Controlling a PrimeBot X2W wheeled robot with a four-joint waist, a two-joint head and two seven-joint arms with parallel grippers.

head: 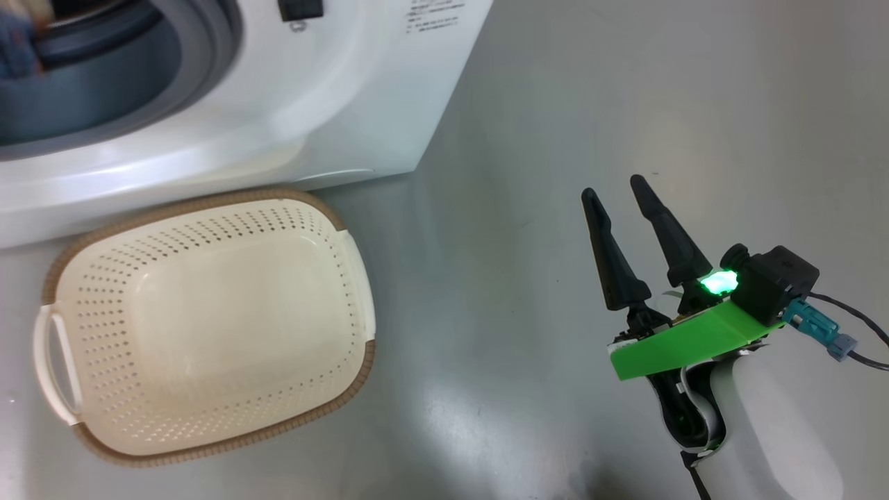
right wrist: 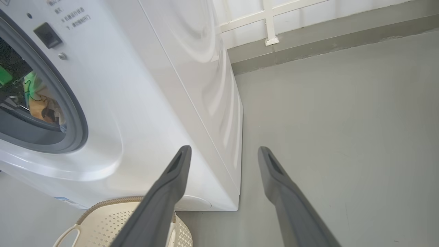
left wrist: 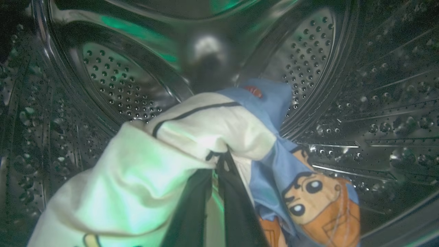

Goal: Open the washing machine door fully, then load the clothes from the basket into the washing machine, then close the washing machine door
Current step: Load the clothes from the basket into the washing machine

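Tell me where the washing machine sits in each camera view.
Head view: the washing machine takes the upper left, its opening at the top-left corner.
Left wrist view: seen from inside, its steel drum surrounds the clothes.
Right wrist view: it takes the left half, opening at the left edge.
Shared landmark: the basket in front of it, in the head and right wrist views.

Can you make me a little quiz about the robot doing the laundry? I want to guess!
1. Pick one: inside the washing machine, the left hand grips A) clothes, B) a shoe, C) nothing.
2. True or false: the basket is full.
3. Fill in: the right hand is ____ (open or shut).

Key: 1 A; 2 false; 3 open.
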